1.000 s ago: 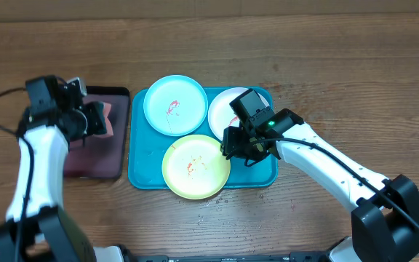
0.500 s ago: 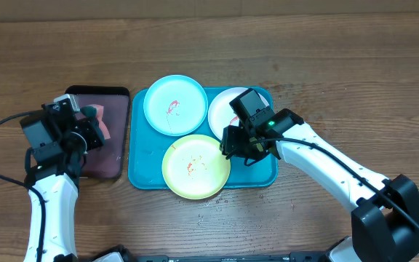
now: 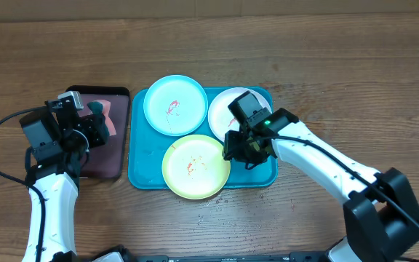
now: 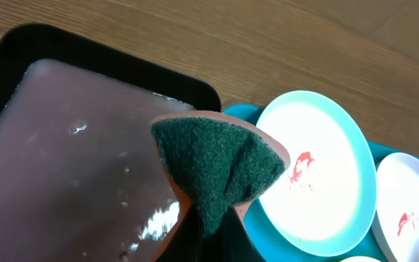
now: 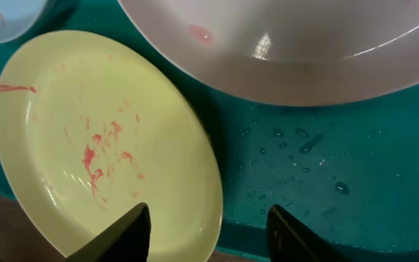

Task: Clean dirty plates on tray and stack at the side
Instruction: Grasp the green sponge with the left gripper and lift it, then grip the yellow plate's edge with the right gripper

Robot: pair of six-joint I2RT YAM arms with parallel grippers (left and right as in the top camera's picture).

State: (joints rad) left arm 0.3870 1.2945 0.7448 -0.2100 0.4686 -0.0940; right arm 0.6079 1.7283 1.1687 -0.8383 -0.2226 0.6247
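Observation:
The teal tray (image 3: pixel 141 173) holds three smeared plates: light blue (image 3: pixel 175 105), white (image 3: pixel 222 109) and yellow-green (image 3: pixel 195 166). My left gripper (image 3: pixel 93 126) is shut on a green-and-orange sponge (image 3: pixel 105 115), lifted over the black tray. In the left wrist view the sponge (image 4: pixel 217 156) fans up from the left gripper (image 4: pixel 213 236), with the light blue plate (image 4: pixel 318 171) to its right. My right gripper (image 3: pixel 243 150) hangs open low over the teal tray. In the right wrist view the yellow-green plate's (image 5: pixel 100 138) right rim lies between the right gripper's (image 5: pixel 209 233) fingers, untouched. The white plate (image 5: pixel 304 51) is beyond.
A black-rimmed tray (image 3: pixel 118 156) with pinkish water (image 4: pixel 64 167) sits left of the teal tray. Water drops lie on the teal tray floor (image 5: pixel 326 167). Crumbs speckle the wood (image 3: pixel 217 202) in front of the tray. Bare wood tabletop (image 3: pixel 340 80) surrounds both trays.
The left arm has risen slightly with the sponge, now lifted over the black tray's right side. The right gripper has barely shifted and stays open.

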